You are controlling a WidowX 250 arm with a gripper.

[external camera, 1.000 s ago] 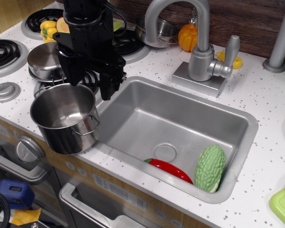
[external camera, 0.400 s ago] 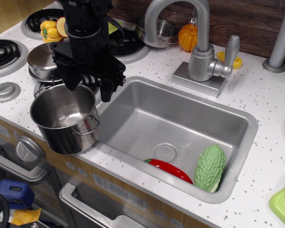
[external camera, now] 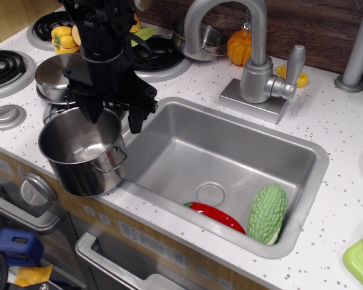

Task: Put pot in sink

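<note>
Looking from the left, I see the pot (external camera: pixel 83 150) standing upright on the table (external camera: pixel 327 121), at its front edge and just left of the sink (external camera: pixel 230 160), outside the basin. Its mouth is open and its wire loop handle points toward the sink. My hand (external camera: pixel 113 118) hangs above the pot's far rim, its two dark fingers (external camera: pixel 137 119) spread wide and gripping nothing; one finger comes down over the pot's back rim, the other beside the sink's left corner, and I cannot tell whether either touches metal. Behind the pot sits a shallow pan with a domed lid (external camera: pixel 55 75). Inside the sink, near its front wall, lie a red piece (external camera: pixel 218 216) and a bumpy green gourd (external camera: pixel 267 212), right of the drain (external camera: pixel 210 194). Behind the sink stands the faucet (external camera: pixel 257 57).
</note>
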